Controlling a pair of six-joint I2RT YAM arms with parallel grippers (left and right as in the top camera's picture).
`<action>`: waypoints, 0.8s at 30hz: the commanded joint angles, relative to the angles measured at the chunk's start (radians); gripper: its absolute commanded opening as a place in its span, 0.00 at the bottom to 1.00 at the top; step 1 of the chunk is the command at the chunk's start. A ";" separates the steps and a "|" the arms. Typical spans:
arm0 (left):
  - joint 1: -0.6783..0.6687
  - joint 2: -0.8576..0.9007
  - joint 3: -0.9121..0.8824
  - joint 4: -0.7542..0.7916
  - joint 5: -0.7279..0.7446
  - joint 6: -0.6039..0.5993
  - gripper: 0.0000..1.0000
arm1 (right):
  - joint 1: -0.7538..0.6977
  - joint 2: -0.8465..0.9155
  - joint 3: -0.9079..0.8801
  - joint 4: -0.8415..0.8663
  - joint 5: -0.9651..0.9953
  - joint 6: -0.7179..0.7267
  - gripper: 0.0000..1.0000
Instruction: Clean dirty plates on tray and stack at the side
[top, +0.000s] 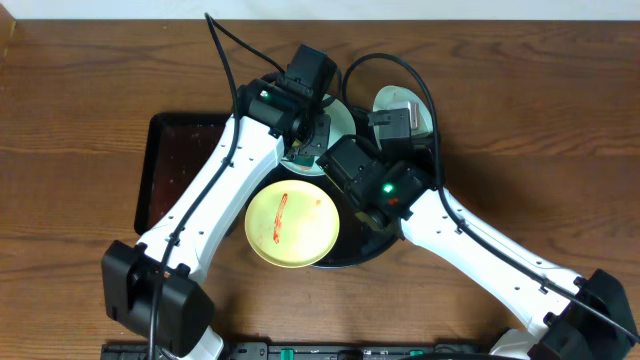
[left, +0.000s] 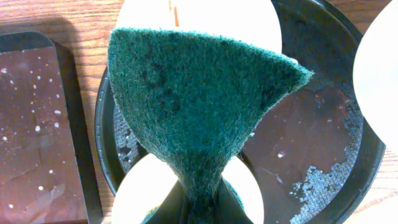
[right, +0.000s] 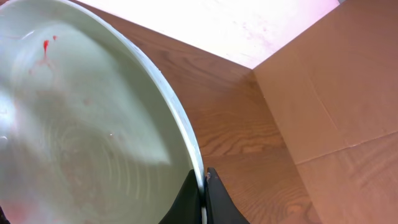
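Observation:
A pale yellow plate (top: 293, 228) with a red smear lies at the front of the round black tray (top: 345, 257); it also shows in the left wrist view (left: 217, 18). My right gripper (right: 205, 186) is shut on the rim of a pale blue-green plate (right: 81, 124) with small red specks, holding it tilted over the back of the tray (top: 341, 122). My left gripper (left: 199, 211) is shut on a green sponge (left: 193, 93), above another plate. That pale plate (top: 402, 98) lies at the back middle, partly hidden by my left arm.
A rectangular black tray (top: 175, 160) sits to the left of the round tray, speckled with droplets. The round tray floor (left: 311, 124) is wet with foam. Brown cardboard (right: 336, 81) shows beyond the table in the right wrist view. Both arms cross over the round tray.

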 joint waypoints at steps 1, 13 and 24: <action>0.000 0.001 0.014 -0.003 -0.002 -0.013 0.07 | 0.005 -0.012 0.015 -0.001 0.054 0.036 0.01; 0.000 0.001 0.014 -0.003 -0.002 -0.013 0.08 | -0.111 -0.012 0.014 -0.059 -0.435 0.048 0.01; -0.001 0.005 0.012 -0.002 0.126 0.065 0.07 | -0.422 -0.012 0.003 -0.044 -1.310 -0.539 0.01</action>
